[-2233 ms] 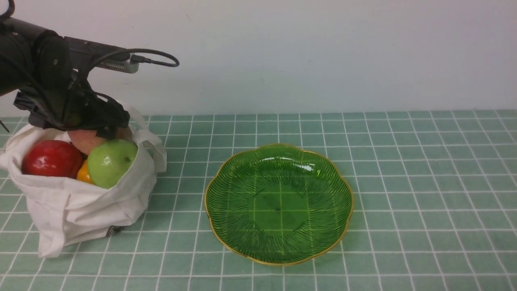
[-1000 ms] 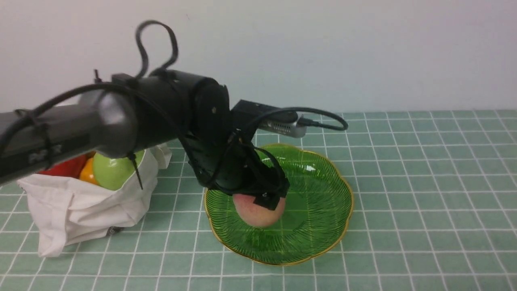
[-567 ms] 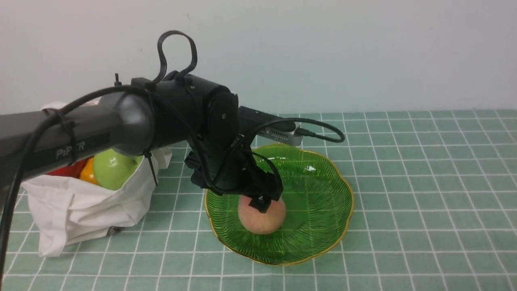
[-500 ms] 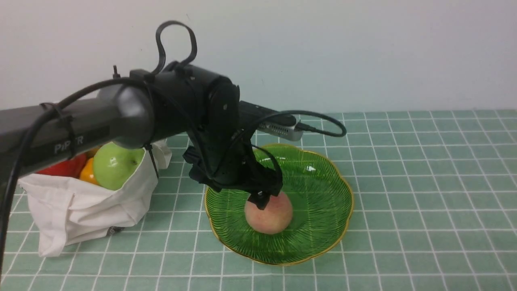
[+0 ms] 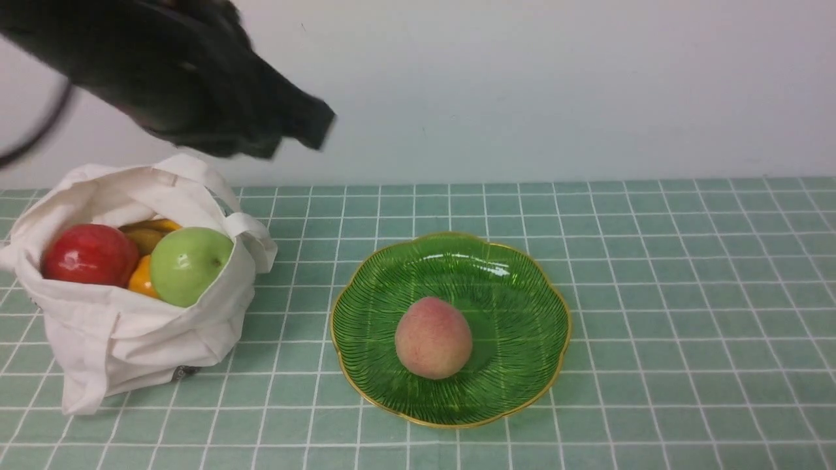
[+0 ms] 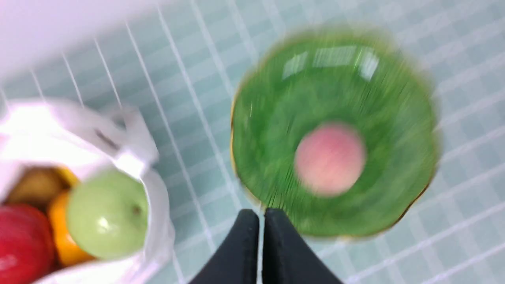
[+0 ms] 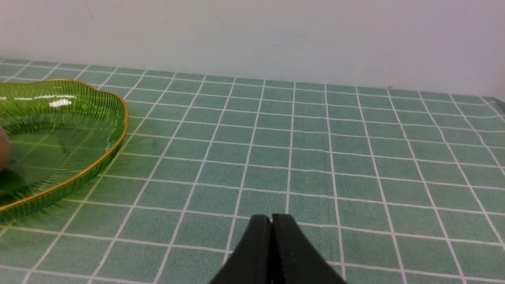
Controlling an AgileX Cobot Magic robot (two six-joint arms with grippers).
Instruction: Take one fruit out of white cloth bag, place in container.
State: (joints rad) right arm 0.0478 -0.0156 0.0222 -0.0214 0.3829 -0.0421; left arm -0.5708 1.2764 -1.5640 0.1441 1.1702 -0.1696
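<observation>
Black left arm (image 5: 196,85) high above bag (image 5: 130,333), left fingers (image 6: 240,248) clenched empty; right fingers (image 7: 256,246) clenched; peach (image 5: 433,337) in dish (image 5: 522,307).

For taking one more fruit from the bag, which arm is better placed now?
Left, probably. The left end effector hangs near the bag, shut and empty. The right end effector sits beyond the dish, on the far side from the bag.
</observation>
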